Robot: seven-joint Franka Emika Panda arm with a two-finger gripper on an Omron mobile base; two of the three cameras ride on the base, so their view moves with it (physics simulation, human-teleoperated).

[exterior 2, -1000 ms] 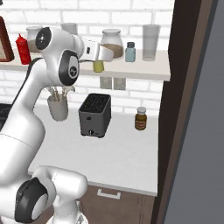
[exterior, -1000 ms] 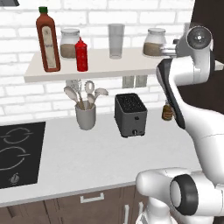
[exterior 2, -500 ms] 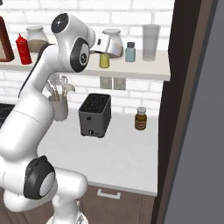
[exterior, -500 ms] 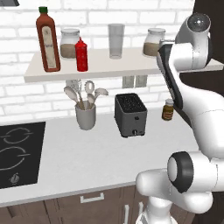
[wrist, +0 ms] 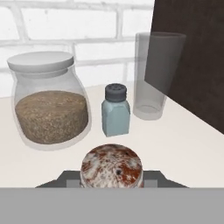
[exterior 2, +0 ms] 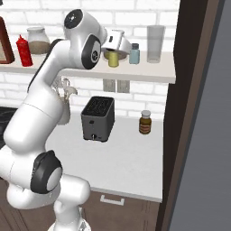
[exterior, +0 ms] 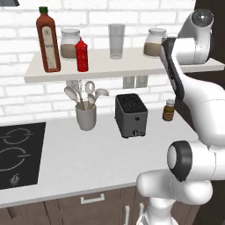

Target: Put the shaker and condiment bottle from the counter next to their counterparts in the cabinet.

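A: Where is the shaker (exterior 2: 113, 58) now?

B: It is up at the cabinet (exterior 2: 153, 72), held in the gripper (exterior 2: 114, 53), whose jaws are closed narrow on it. In the right base view the yellow-olive body hangs under the white hand, just beside the pale blue shaker (exterior 2: 134, 53). In the hand view its speckled cap (wrist: 112, 166) is at the bottom, between the dark finger tips (wrist: 65, 177).

A: What differs from one second ago?

B: One second ago the hand was left of the glass jar (exterior 2: 110, 55) on the right side of the shelf, with the shaker lower, near the front edge. Half a second ago it was already closer. Now the arm has moved further right, and the shaker is in front of this jar and near the blue one.

A: And the other things?

B: The condiment bottle (exterior: 81, 55) stands on the shelf as before, just beside the tall dark-red bottle (exterior: 48, 40). The toaster (exterior: 131, 115), the utensil cup (exterior: 86, 117) and the small amber jar (exterior: 168, 110) have stayed in place on the counter (exterior: 79, 162). The empty glass (exterior 2: 155, 43) has not moved.
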